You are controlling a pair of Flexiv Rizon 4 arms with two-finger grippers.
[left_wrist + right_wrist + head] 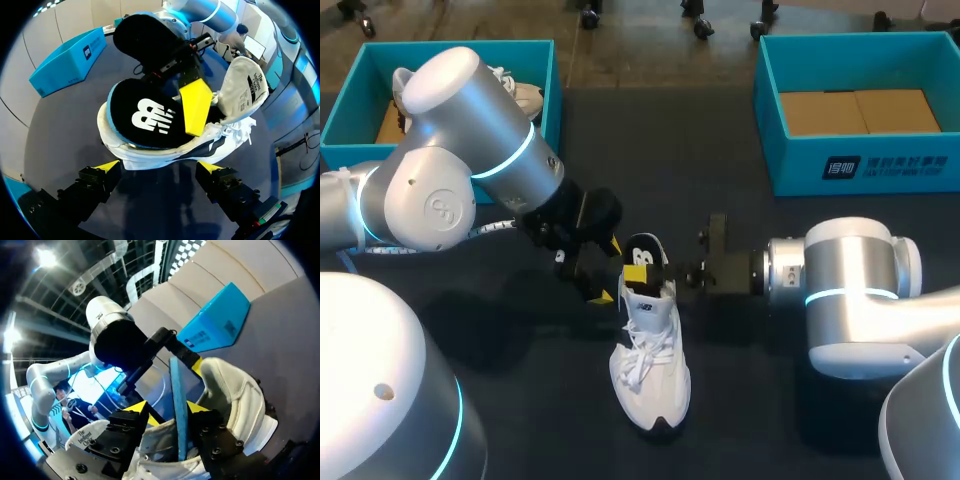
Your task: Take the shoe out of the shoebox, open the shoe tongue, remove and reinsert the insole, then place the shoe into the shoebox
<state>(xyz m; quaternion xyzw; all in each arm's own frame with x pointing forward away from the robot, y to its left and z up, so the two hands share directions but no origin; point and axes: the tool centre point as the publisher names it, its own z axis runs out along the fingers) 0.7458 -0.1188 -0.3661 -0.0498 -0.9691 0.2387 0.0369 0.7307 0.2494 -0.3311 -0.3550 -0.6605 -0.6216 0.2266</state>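
A white shoe (655, 370) lies mid-table, toe towards the near edge, heel down. Its black insole (645, 248) with a white logo sticks up out of the heel opening. In the left wrist view the insole (145, 117) faces me, with the tongue (245, 90) folded back beyond it. My left gripper (608, 271) is open just left of the heel, and its tips (159, 167) straddle the shoe's side without touching it. My right gripper (648, 272) reaches in from the right. In its own view the insole's edge (178, 415) stands between its fingers (167, 409), with a gap on one side.
A teal shoebox (350, 100) at the back left holds another white shoe (525, 97). A second teal shoebox (860, 165) at the back right shows only its cardboard floor. Both arms crowd the middle of the dark table.
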